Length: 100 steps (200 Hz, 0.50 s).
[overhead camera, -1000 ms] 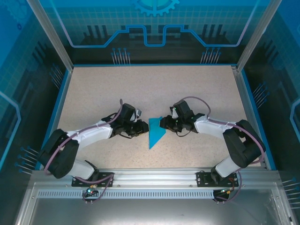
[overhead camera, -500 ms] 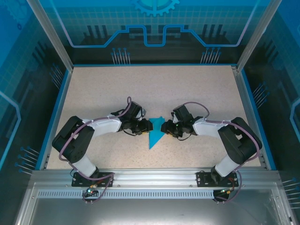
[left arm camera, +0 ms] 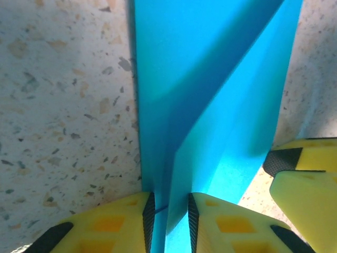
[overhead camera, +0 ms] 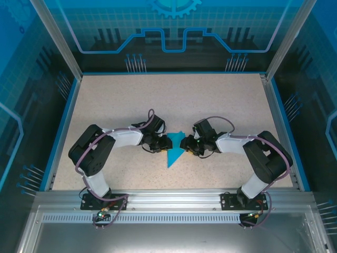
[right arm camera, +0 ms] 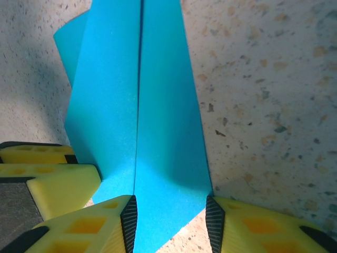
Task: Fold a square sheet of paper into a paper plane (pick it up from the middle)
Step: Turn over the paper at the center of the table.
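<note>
My left fingers (overhead camera: 161,143) are drawn close together, closing around a fold of the blue paper (overhead camera: 174,153) between their black pads (left arm camera: 149,221). In the left wrist view, the crease runs straight away from that narrow gap and the paper spreads to both sides beyond it. My right fingers (overhead camera: 186,144) stand wider apart. The paper fills the whole space between their pads (right arm camera: 129,221), its right edge near the right one and the rest running on past the left finger; they are not gripping it, with a centre crease running away from the gap. The two pairs of fingers meet the paper from opposite sides, just beside each other; each wrist view catches the yellow tips of the other pair at the paper's edge. From above, the paper is a narrow, pointed, creased shape in the middle of the speckled desk (overhead camera: 121,100), between my two arms, with its tip toward the near edge. I cannot tell whether it lies flat on the desk or is lifted slightly.
</note>
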Tool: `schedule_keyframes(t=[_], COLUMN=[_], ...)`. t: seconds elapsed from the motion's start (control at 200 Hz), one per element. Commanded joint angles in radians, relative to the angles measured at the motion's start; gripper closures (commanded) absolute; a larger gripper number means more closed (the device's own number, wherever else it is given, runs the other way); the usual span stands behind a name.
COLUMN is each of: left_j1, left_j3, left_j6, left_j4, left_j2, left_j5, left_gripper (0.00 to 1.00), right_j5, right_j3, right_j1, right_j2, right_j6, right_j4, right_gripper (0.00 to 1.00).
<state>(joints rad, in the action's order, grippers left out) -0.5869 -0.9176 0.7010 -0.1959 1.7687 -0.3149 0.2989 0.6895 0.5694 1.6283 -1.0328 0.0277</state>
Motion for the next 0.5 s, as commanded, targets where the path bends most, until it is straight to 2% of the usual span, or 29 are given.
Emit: schedule_keyframes(t=[0.0, 0.24, 0.395, 0.495], left_j1=[-0.018, -0.031, -0.033, -0.034], left_j3=[-0.043, -0.042, -0.034, -0.029], left_j6=[-0.033, -0.034, -0.031, -0.025], left_j4=[-0.089, -0.114, -0.108, -0.100], left_j2=[0.032, 0.031, 0.033, 0.031], left_j5=[0.053, 0.091, 0.091, 0.087], left_gripper=[0.75, 0.77, 0.78, 0.78], right_j5=[0.018, -0.012, -0.096, -0.118], right_j3=[-0.018, 0.006, 0.046, 0.051], right_j1=[0.013, -0.001, -0.006, -0.008], right_j2=[0.036, -0.017, -0.040, -0.032], right_j6=[-0.066, -0.038, 0.003, 0.014], right_j4=[0.102, 0.038, -0.092, -0.109], right_gripper=[0.57, 0.57, 0.56, 0.56])
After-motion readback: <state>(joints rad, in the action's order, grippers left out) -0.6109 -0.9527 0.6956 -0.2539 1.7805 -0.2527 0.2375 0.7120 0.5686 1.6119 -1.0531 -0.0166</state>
